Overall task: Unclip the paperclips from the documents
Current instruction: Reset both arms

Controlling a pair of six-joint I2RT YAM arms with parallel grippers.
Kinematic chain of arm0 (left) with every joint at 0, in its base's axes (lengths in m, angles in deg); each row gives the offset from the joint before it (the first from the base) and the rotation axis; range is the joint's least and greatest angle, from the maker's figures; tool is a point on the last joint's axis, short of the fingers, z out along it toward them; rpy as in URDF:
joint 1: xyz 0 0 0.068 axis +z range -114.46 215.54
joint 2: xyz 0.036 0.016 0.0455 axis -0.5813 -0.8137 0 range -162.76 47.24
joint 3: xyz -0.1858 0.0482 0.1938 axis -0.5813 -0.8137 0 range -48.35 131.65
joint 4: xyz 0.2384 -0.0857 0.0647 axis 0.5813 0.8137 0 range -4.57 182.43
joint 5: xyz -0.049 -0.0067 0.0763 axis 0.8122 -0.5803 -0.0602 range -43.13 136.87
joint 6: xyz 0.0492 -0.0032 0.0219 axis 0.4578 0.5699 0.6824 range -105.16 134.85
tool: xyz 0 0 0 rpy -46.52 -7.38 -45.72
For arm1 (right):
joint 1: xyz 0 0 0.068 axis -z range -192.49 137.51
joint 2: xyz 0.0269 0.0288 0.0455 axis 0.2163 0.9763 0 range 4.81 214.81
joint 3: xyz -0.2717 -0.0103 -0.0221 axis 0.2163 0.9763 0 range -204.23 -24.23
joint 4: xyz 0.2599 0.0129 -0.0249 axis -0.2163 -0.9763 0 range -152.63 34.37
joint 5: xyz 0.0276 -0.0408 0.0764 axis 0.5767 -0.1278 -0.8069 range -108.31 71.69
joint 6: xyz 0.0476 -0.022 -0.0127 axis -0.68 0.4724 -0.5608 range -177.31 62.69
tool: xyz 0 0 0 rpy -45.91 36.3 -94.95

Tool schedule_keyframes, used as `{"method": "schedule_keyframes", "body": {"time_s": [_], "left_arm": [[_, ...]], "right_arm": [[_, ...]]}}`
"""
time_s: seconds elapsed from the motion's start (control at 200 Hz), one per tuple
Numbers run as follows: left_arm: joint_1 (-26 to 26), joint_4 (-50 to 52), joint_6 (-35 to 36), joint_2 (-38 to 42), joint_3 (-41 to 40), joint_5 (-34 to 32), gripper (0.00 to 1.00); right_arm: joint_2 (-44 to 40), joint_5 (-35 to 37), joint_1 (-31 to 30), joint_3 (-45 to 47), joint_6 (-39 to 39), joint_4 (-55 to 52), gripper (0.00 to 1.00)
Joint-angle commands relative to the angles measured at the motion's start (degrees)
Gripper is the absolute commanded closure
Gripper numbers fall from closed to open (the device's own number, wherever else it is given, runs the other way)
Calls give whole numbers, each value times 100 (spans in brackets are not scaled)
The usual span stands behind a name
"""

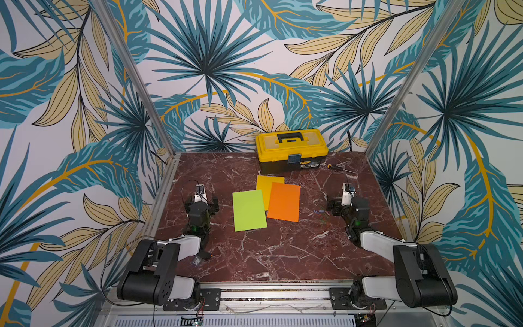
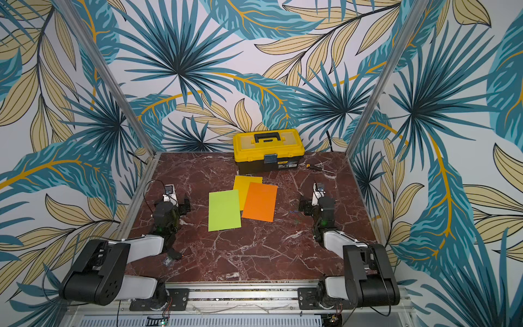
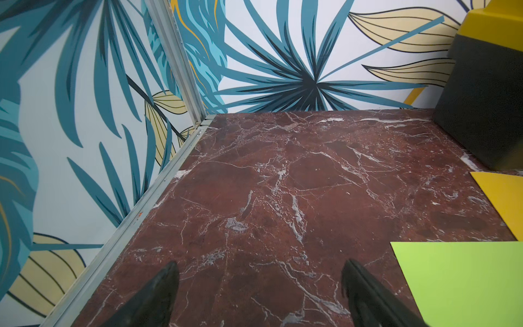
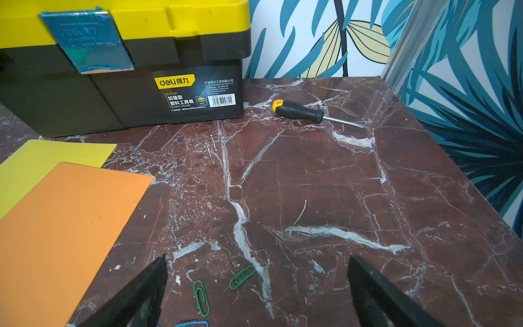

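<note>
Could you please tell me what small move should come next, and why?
Probably just rest both arms: the sheets look free of clips, the paperclips lie loose on the table, and the left gripper and right gripper are open and empty.

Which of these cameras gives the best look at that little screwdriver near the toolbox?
The right wrist view: the screwdriver lies close and sharp there, yellow-capped black handle and metal shaft plain, beside the toolbox. In both top views it is only a tiny far-off sliver. The left wrist view does not show it.
</note>
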Motion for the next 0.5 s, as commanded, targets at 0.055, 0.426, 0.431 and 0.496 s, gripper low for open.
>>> {"method": "schedule_keyframes", "body": {"time_s": [0.055,0.426,0.431,0.496], "left_arm": [[72,-712,67,-268,-53,-77,10],[151,-753,-10,-266,-97,3,9],[151,-758,-11,-269,-97,3,9],[150,-753,-16,-272,-97,3,9]], "right_arm": [[292,69,24,373,146,1288,0],[611,825,23,369,-78,1592,0],[614,843,23,369,-89,1593,1],[612,922,23,370,-113,1600,1]]}}
